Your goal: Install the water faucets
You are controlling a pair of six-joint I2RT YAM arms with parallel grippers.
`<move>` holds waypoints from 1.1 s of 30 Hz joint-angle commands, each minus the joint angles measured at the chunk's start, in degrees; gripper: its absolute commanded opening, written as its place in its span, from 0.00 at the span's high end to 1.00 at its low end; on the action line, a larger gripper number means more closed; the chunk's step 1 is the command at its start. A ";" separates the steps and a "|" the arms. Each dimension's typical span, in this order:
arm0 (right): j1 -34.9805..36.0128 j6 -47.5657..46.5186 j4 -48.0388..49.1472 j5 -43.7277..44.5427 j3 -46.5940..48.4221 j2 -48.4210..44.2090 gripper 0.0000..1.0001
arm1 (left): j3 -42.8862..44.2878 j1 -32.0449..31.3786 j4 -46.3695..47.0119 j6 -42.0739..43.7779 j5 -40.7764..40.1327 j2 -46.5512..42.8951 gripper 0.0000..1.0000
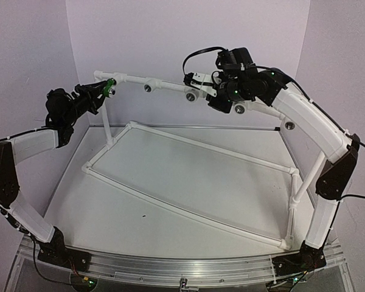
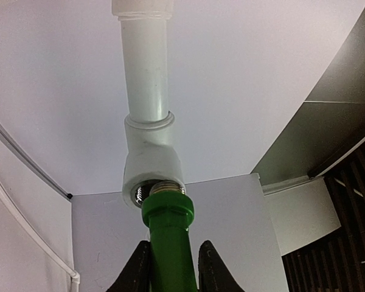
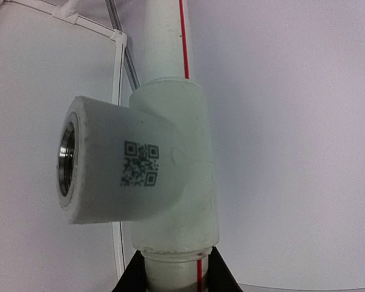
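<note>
A water faucet point(image 1: 109, 86) with a bright green body point(image 2: 167, 243) is held in my left gripper point(image 2: 173, 275), which is shut on it. Its silver threaded end point(image 2: 166, 187) sits at the mouth of the leftmost white tee fitting point(image 2: 152, 161) on the raised pipe point(image 1: 170, 88), tilted a little to the socket. My right gripper point(image 3: 170, 278) is shut on the white pipe point(image 3: 170, 267) just below another tee point(image 3: 140, 164) with a printed code and an empty metal socket point(image 3: 67, 159). In the top view the right gripper point(image 1: 198, 82) is at the middle of the rail.
The white pipe frame point(image 1: 188, 182) lies on the table, with uprights at the left point(image 1: 106, 121) and right point(image 1: 301, 182). More open tee sockets point(image 1: 147, 87) point(image 1: 239, 108) point(image 1: 289, 125) line the raised rail. White walls close in on the back and sides.
</note>
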 commanded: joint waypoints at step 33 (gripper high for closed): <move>0.66 0.01 -0.03 -7.24 -4.23 -2.92 1.00 | 3.10 -0.10 6.28 -8.88 -0.16 4.22 1.00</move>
